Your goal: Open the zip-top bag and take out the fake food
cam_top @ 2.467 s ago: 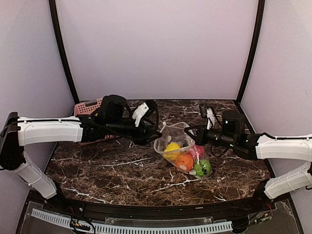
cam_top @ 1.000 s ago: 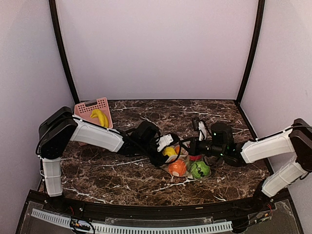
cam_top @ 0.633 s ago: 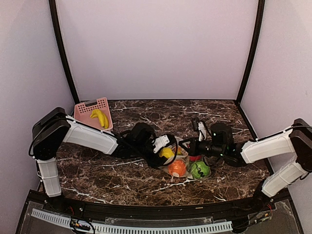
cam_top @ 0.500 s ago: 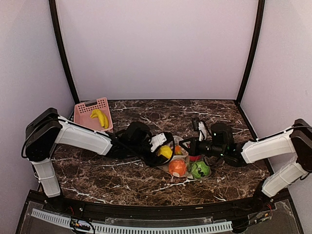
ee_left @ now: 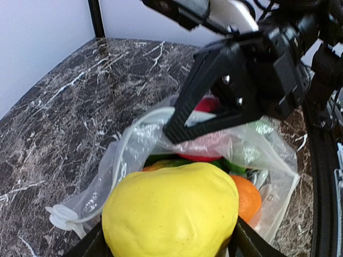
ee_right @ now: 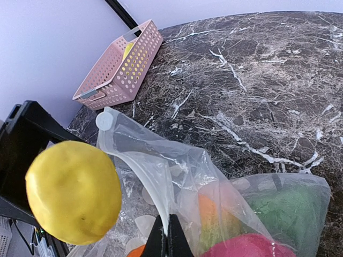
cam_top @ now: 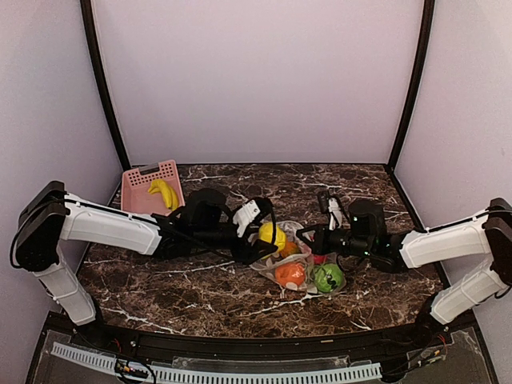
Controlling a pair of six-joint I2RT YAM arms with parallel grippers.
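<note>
The zip-top bag (cam_top: 298, 258) lies mid-table with its mouth open to the left, clear with pale dots (ee_right: 177, 171). My right gripper (cam_top: 309, 238) is shut on the bag's upper edge (ee_right: 167, 235). My left gripper (cam_top: 267, 237) is shut on a yellow fake fruit (cam_top: 271, 233), held just outside the bag's mouth and above the table (ee_left: 171, 214). An orange ball (cam_top: 290, 274), a green ball (cam_top: 328, 278) and a pink-red ball (cam_top: 320, 258) sit inside the bag. In the left wrist view the right gripper's fingers (ee_left: 179, 128) pinch the bag's film (ee_left: 134, 144).
A pink perforated basket (cam_top: 142, 182) stands at the back left with a yellow banana (cam_top: 164, 194) in it, also in the right wrist view as the basket (ee_right: 120, 67). Dark marble table (cam_top: 176, 276) spreads around. The enclosure walls close in behind and at both sides.
My left gripper has drawn the yellow fruit out of the bag's mouth, up and slightly left, as the arm pulled back. The right gripper has kept its pinch on the bag's edge.
</note>
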